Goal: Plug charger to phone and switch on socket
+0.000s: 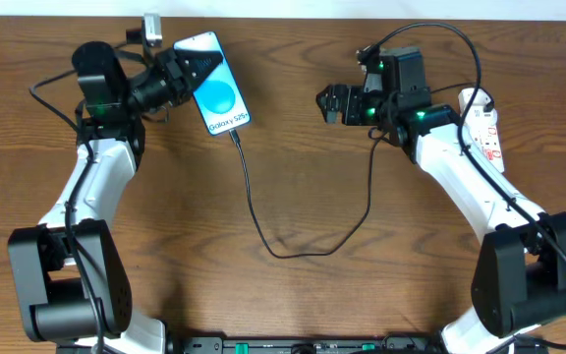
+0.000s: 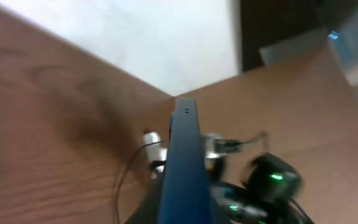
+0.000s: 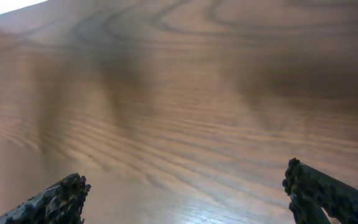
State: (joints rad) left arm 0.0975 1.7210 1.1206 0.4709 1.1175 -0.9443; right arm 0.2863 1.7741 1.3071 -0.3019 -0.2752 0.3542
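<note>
The left gripper (image 1: 189,70) is pinching the upper end of the phone (image 1: 220,98), which is held tilted in the air above the far left-centre of the table (image 1: 293,49), screen up; the left wrist view is showing it edge-on. The charger (image 1: 263,234) is meeting the phone's lower edge, looping toward the near side and rising to the right arm. The right gripper (image 1: 330,104) is hovering over bare wood, its fingers (image 3: 61,200) spread wide and holding nothing. The socket (image 1: 486,123) is lying at the far right, partly under that arm.
</note>
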